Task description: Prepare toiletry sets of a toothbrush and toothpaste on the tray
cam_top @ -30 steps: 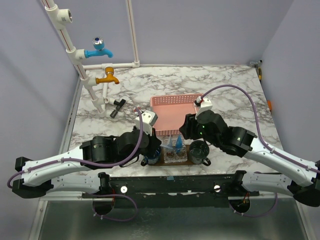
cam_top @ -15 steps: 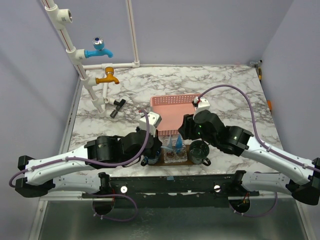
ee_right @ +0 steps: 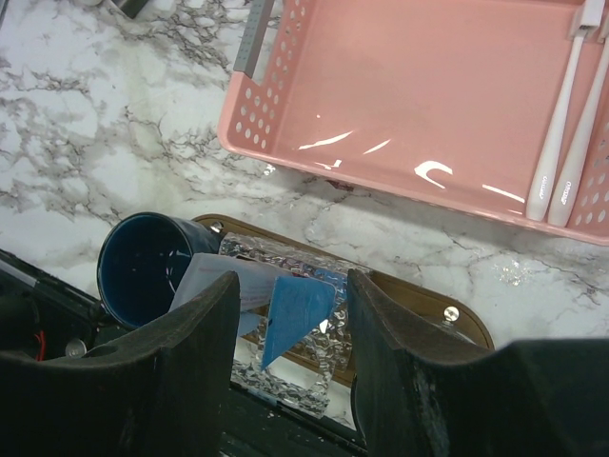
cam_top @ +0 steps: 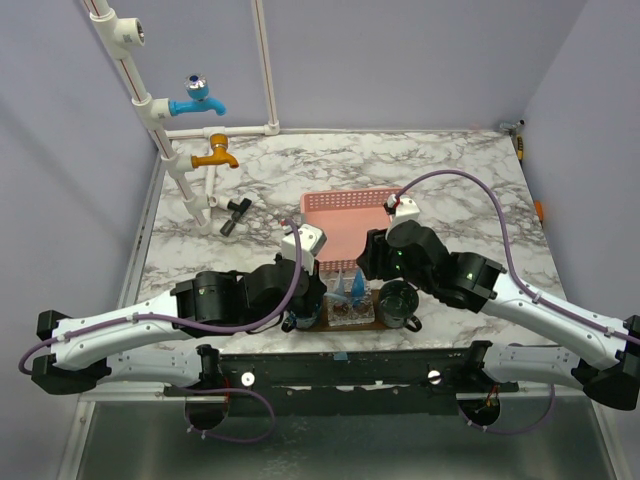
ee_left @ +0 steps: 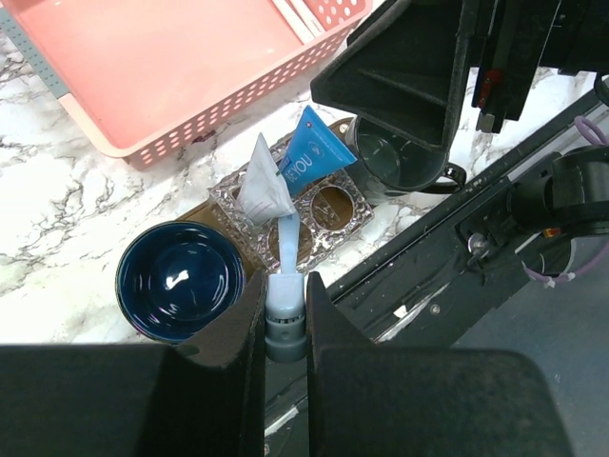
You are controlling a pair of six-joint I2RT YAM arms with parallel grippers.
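L fingers (ee_left: pixel 238 333) are clamped on a pale blue toothbrush. Its free end points away from them, down at the glass holder (ee_left: pixel 333 205). Can't tell if that end is seated in a hole or just above it. R fingers (ee_right: pixel 181 362) are part open w/ nothing between them, hovering over the same spot.

All this is at the near edge of the worktop, approx mid-way along. The holder sits on the tray (ee_right: pixel 409 286), w/ a white and a blue tube (ee_left: pixel 312 157) already leaning in it, just beside the held brush.

Risks, as I judge them:
- The brush is held only by one end, so the free end may catch the hole rim and tip out on release.
- It's close to the blue tube, so a nudge could knock that one out.
- Both arms crowd one small area, so wrists could clash.
- The blue cup (ee_left: pixel 179 278) & dark mug (ee_left: pixel 395 162) flank the holder closely, so a sideways exit could bump them.

White toothpaste look: small, surface a bit creased; cap colour not clear.

Beyond the tray, toward the far edge, the pink basket (ee_right: pixel 400 95) holds two white toothbrushes (ee_right: pixel 557 143), not yet on the tray, so the sets look incomplete.
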